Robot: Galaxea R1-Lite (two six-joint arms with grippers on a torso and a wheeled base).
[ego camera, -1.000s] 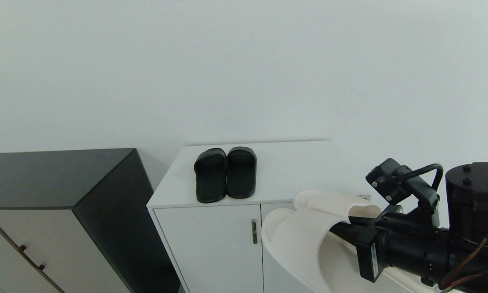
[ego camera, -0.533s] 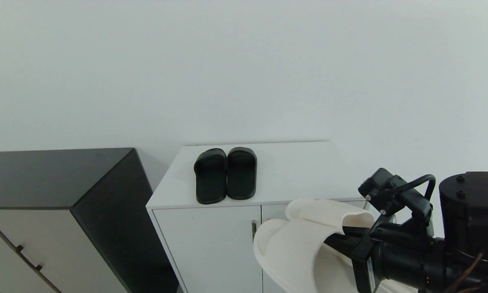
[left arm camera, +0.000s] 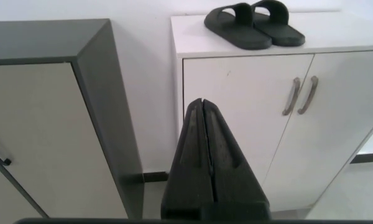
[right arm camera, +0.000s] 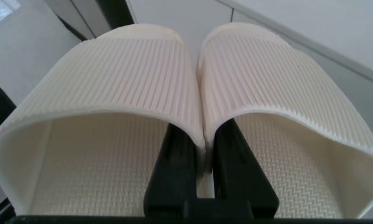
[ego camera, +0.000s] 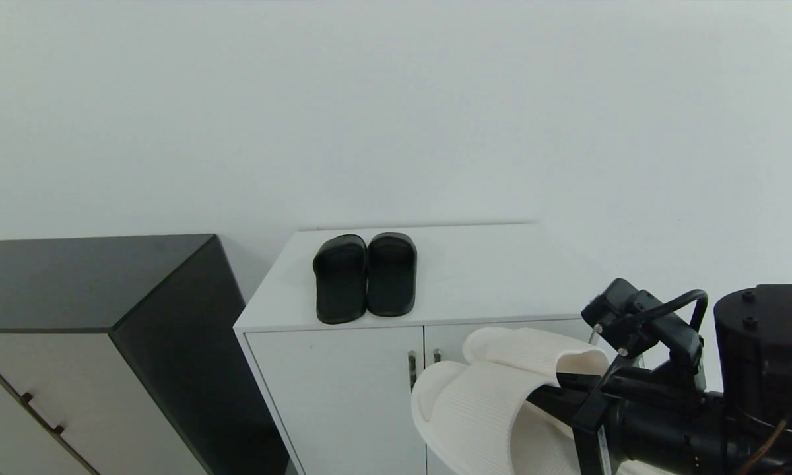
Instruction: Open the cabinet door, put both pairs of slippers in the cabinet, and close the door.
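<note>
1. Your right gripper point(right arm camera: 202, 163) has hold of the cream ribbed slippers point(ego camera: 492, 402). One finger point(right arm camera: 174, 155) runs under the strap of each slipper, and the two are clamped together on the inner side walls between them. The pair is carried side by side in the air, toes pointing away from the arm, in front of the right-hand door of the white cabinet point(ego camera: 482, 270) and just below its top front edge.

2. Your left gripper point(left arm camera: 203, 106) has its fingers pressed flat together with nothing between them. It is low in front of the cabinet's left-hand door point(left arm camera: 242, 118), well apart from it.

3. The black slippers point(ego camera: 363, 280) lie side by side and touching on the cabinet top. They are on its left half, their near ends close to the front edge.

4. Both cabinet doors are shut. The two bar handles point(left arm camera: 291, 96) sit next to each other at the centre seam, and neither gripper touches them.

5. A dark cabinet point(ego camera: 92, 277) with pale fronts stands to the left of the white one, with a narrow gap between the two.
</note>
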